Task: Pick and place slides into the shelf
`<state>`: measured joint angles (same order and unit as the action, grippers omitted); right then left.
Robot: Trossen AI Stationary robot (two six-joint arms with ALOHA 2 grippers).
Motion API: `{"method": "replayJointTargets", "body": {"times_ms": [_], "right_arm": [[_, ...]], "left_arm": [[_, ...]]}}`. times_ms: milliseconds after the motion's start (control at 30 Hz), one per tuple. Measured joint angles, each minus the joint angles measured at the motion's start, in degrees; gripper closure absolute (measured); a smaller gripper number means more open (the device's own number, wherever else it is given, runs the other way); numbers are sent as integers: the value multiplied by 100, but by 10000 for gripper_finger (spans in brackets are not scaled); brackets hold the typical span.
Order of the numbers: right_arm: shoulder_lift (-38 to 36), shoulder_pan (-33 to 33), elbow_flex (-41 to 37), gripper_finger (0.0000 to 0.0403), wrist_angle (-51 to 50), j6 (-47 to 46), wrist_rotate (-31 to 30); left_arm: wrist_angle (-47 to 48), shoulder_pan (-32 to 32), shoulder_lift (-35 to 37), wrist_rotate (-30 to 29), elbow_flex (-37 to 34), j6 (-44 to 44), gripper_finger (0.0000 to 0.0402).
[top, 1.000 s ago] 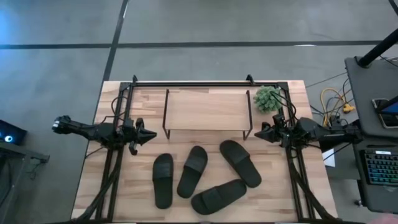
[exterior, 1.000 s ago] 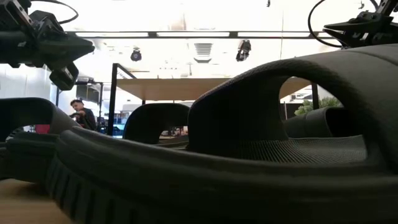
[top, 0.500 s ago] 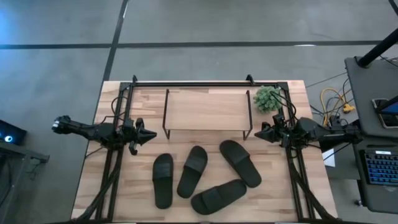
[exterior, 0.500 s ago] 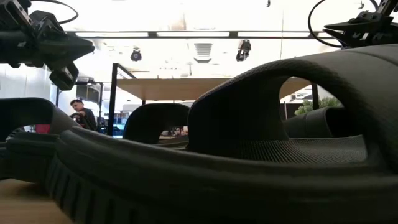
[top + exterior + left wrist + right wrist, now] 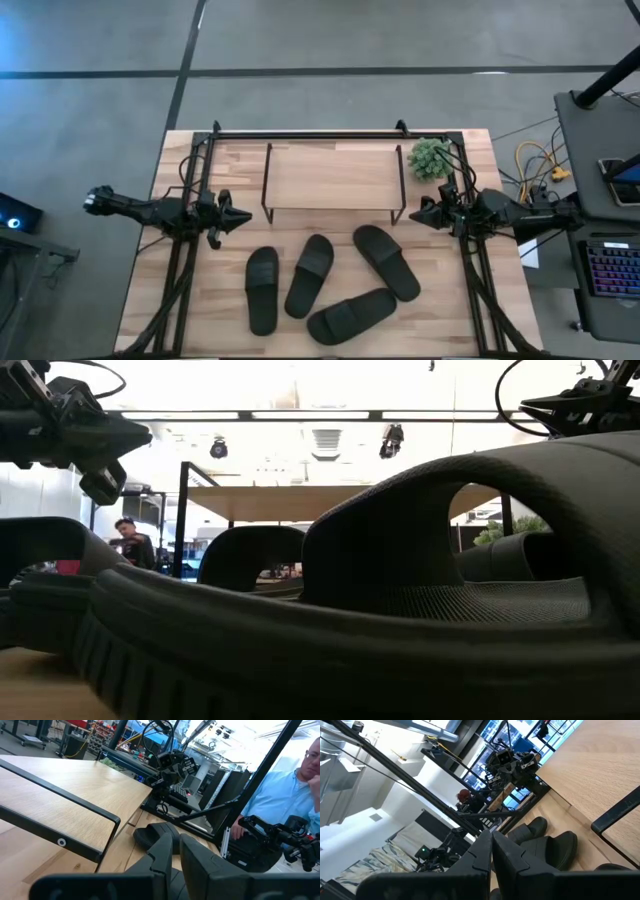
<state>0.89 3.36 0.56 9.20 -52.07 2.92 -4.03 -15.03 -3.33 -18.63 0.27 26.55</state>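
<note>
No readable text, label, brand or number anywhere.

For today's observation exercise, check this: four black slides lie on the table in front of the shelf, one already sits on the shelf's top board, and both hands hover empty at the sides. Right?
Not quite. The high view shows the shelf with a bare top board. All four slides lie on the table in front of it. The left hand and right hand do hover empty at the sides.

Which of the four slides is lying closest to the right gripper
The slide farthest right, angled just in front of the shelf's right leg; the other three lie farther from the right gripper.
</note>
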Motion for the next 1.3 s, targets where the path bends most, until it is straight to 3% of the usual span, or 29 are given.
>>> {"method": "replayJointTargets", "body": {"times_ms": [867, 1033, 1300], "right_arm": [[0, 0, 1, 394, 1, 1, 0], [1, -3, 1, 394, 1, 148, -495], [-1, 0, 1, 394, 1, -1113, -517]], "left_arm": [[0, 1, 0, -1, 0, 0, 380], [-1, 0, 0, 0, 0, 0, 380], [0, 0, 0, -2, 0, 0, 380]]}}
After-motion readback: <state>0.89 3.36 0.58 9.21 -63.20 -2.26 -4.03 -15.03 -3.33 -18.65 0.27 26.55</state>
